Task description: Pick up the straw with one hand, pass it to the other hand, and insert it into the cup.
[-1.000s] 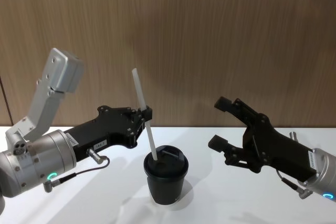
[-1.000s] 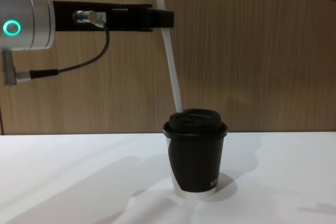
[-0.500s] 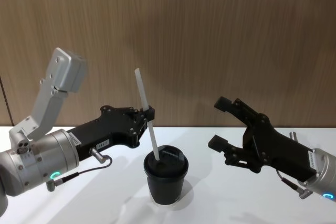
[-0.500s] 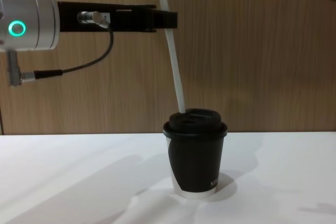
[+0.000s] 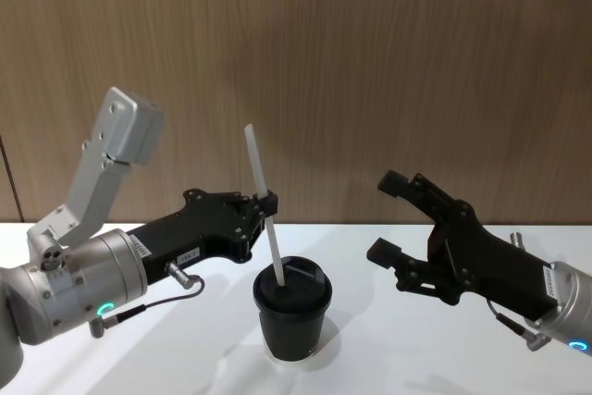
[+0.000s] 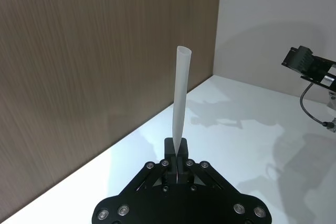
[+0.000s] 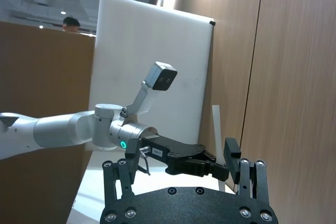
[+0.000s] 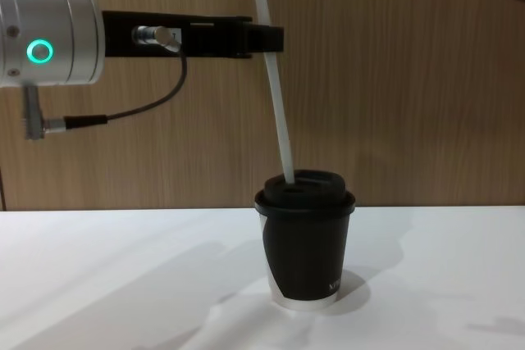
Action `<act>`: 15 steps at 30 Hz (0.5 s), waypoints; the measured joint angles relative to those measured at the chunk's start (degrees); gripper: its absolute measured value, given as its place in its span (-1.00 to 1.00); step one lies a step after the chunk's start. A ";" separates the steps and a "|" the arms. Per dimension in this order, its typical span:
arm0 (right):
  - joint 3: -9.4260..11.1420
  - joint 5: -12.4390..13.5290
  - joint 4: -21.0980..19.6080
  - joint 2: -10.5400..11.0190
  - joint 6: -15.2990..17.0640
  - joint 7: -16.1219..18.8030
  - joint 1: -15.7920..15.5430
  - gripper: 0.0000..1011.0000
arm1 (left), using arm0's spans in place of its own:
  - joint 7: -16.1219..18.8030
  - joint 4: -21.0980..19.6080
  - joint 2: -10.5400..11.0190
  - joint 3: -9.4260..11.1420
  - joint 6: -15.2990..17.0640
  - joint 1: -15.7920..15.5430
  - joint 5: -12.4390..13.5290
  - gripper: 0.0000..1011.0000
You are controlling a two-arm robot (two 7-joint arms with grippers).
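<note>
The black cup (image 5: 292, 321) with its domed lid stands on the white table, seen side-on as the cup (image 8: 305, 243) in the chest view. My left gripper (image 5: 268, 203) is shut on the thin white straw (image 5: 257, 168) just above the cup's left side. The straw (image 8: 281, 120) leans slightly, and its lower end meets the lid's top left of centre; I cannot tell whether it has entered the opening. In the left wrist view the straw (image 6: 180, 98) rises from the closed fingertips of the left gripper (image 6: 177, 161). My right gripper (image 5: 386, 216) hangs open, holding nothing, to the right of the cup.
A white table (image 5: 388, 349) carries the cup, with a wood-panelled wall (image 5: 370, 62) close behind it. The left arm's silver wrist with its green ring (image 8: 39, 52) and dark cable reaches in from the left.
My left gripper has shifted right and slightly down with the straw. The straw's lower end has moved slightly right across the lid. The right arm has stayed still.
</note>
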 joint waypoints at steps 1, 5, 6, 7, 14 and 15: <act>0.00 0.00 0.00 0.00 0.00 0.00 0.00 0.98 | 0.00 0.04 -0.05 0.04 0.03 -0.03 0.02 -0.98; 0.00 0.00 0.00 0.00 0.00 0.00 0.00 0.98 | -0.03 0.31 -0.25 0.20 0.25 -0.21 0.11 -0.98; 0.00 0.00 0.00 0.00 0.00 0.00 0.00 0.98 | -0.03 0.35 -0.26 0.22 0.29 -0.24 0.12 -0.97; 0.00 0.00 0.00 0.00 0.00 0.00 0.00 0.98 | -0.03 0.39 -0.28 0.24 0.32 -0.27 0.13 -0.98; 0.00 0.00 0.00 0.00 0.00 0.00 0.00 0.98 | -0.09 0.68 -0.41 0.40 0.51 -0.51 0.24 -0.98; 0.00 0.00 0.00 0.00 0.00 0.00 0.00 0.98 | -0.12 0.75 -0.42 0.43 0.55 -0.56 0.25 -0.98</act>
